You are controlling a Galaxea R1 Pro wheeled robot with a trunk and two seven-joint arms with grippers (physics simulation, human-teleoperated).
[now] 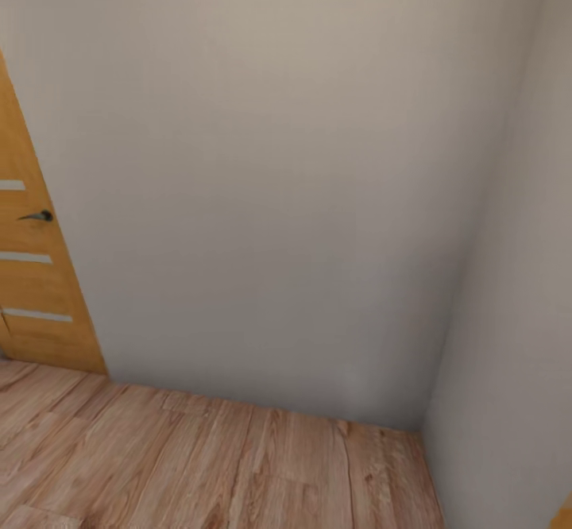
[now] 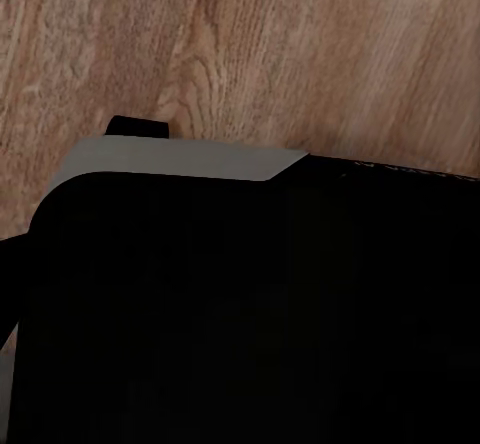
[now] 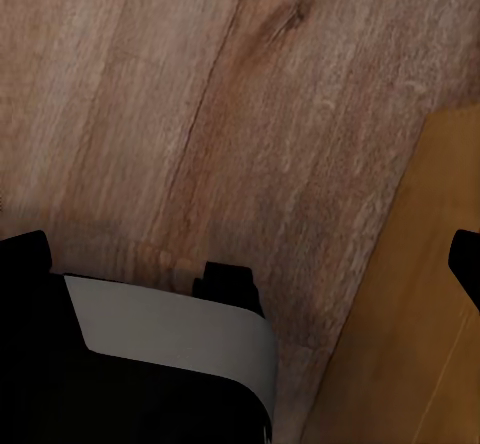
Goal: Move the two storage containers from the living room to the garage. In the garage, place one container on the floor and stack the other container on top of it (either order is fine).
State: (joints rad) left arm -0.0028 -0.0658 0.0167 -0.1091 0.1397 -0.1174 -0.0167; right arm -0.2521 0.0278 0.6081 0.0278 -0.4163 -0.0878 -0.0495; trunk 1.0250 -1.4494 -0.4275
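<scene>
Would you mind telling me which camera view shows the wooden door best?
The head view: the door stands at its left edge, with its dark handle and pale inset strips. The right wrist view catches a plain orange-brown panel, perhaps another door. The left wrist view gives wood floor.

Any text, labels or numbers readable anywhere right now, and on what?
None. The door carries pale stripes and a handle, no lettering. The wall and wood floor are unmarked. The robot's dark body bears no readable label.
</scene>
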